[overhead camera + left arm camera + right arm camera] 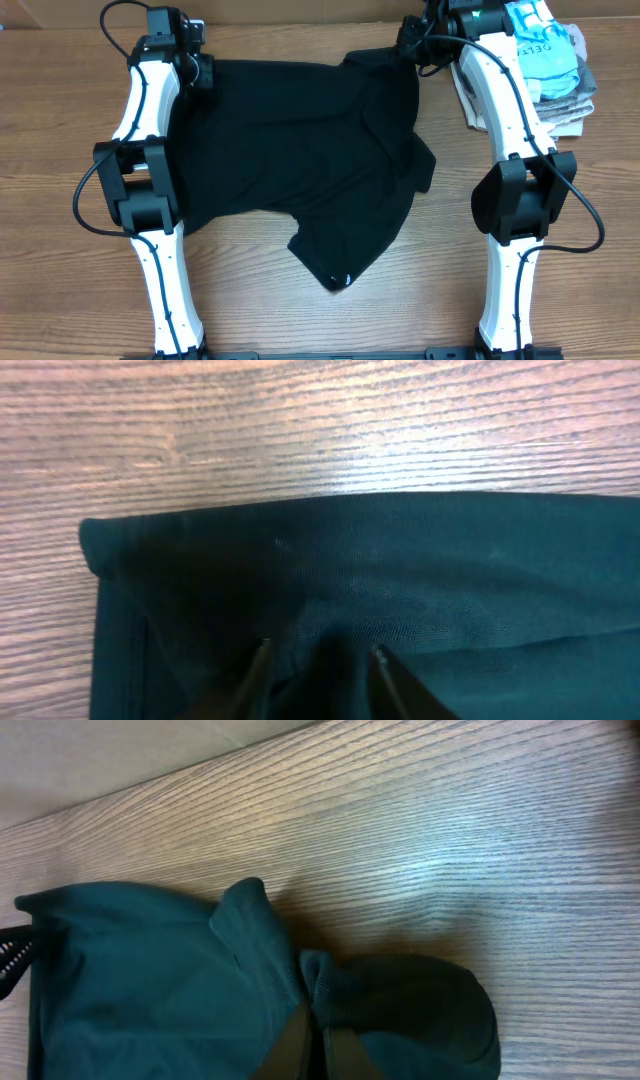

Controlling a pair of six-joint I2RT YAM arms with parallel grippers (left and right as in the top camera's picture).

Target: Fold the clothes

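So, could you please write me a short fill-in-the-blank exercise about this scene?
1. The garment spread on the table is ____ in colour.
2. The right gripper is pinching ____.
3. The folded pile lies beside the ____ arm.

Missing words: black; the garment; right

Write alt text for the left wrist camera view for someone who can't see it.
A black garment fills the lower part of the frame, its straight hemmed edge and one corner lying flat on a wood-grain table. At the bottom, the left gripper has its two fingers parted just over the fabric.
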